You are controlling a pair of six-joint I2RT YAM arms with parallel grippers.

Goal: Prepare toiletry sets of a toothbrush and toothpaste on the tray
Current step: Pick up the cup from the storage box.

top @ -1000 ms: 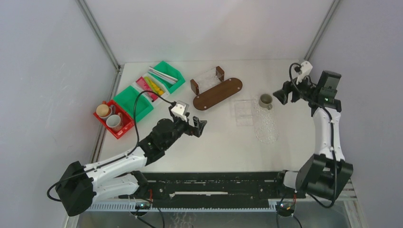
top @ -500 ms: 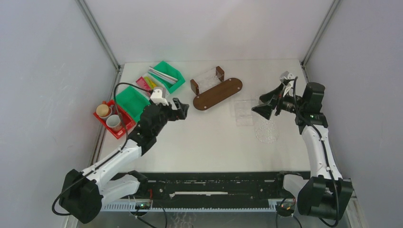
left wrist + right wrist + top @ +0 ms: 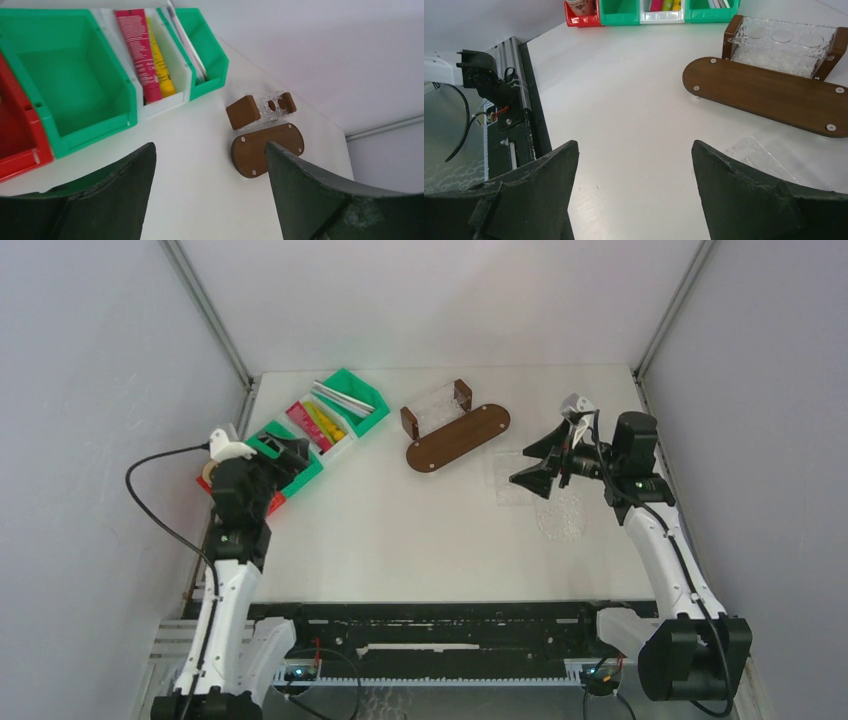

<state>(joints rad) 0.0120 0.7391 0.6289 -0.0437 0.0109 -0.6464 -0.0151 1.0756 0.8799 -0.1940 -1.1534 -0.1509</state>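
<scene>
Wooden tray (image 3: 458,437) sits toward 12 o'clock on the white table (image 3: 420,530), with a clear rack (image 3: 437,405) along its far edge. The supplies lie at the tray's 9 o'clock.
- Toothbrushes (image 3: 338,397): in the far green bin (image 3: 375,405).
- Red tube (image 3: 137,47) and yellow tube (image 3: 161,65): side by side in the white bin (image 3: 167,102).
- Near green bin (image 3: 75,75): next in the row.
- Cup (image 3: 581,6): in the red bin (image 3: 15,145).

Left gripper (image 3: 208,150) hangs by the near green bin, fingers spread, pinching nothing. Right gripper (image 3: 634,146) is at the tray's 4 o'clock, fingers spread, holding nothing, near a clear plastic sheet (image 3: 764,160).
</scene>
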